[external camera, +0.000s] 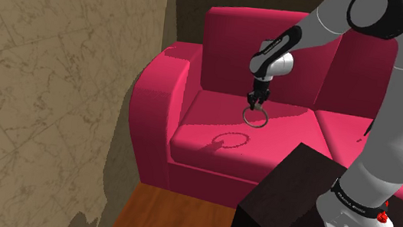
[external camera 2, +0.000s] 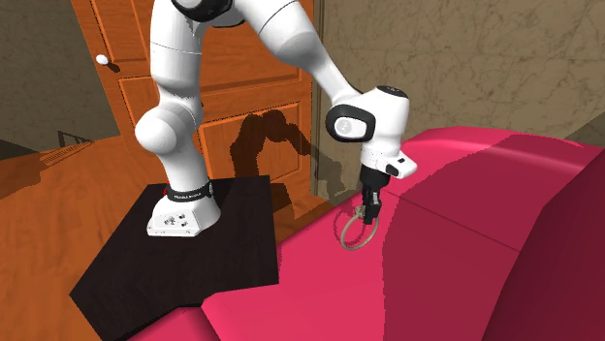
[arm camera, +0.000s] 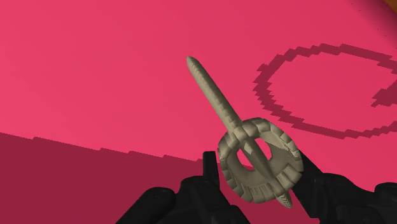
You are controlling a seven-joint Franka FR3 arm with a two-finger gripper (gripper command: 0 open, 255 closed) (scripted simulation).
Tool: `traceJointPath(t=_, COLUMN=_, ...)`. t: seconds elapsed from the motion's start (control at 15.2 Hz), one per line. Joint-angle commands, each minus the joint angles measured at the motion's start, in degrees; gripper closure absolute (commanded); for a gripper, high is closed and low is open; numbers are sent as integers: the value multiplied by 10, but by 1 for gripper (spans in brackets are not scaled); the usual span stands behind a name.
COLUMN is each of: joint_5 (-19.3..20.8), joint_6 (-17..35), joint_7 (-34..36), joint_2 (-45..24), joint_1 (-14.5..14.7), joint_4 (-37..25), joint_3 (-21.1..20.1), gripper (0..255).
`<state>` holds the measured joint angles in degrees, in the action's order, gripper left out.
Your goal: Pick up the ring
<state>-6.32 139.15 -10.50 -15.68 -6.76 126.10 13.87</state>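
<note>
Black gripper [external camera: 256,101] clamped on ring [external camera: 255,118]; ring hangs straight below jaws, clear above sofa seat [external camera: 206,117] middle; shadow [external camera: 228,141] on seat beneath; coming lift judged straight up.

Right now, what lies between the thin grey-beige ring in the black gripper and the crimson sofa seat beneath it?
Nothing: in the shoulder view the ring hangs clear, only its shadow on the seat.
</note>
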Motion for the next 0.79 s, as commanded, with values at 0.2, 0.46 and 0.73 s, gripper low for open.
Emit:
traceJointPath(t=0.2, joint_5=13, joint_6=-34, joint_7=9, joint_2=29, joint_1=4, joint_4=-6, joint_3=5, gripper=255)
traceJointPath(t=0.46, joint_5=21, joint_6=-62, joint_7=16, joint_2=51, joint_1=6, joint_4=-12, joint_3=7, gripper=255)
traceJointPath(t=0.73, joint_5=26, joint_6=-77, joint_7=19, joint_2=62, joint_1=7, joint_4=-17, joint_3=9, gripper=255)
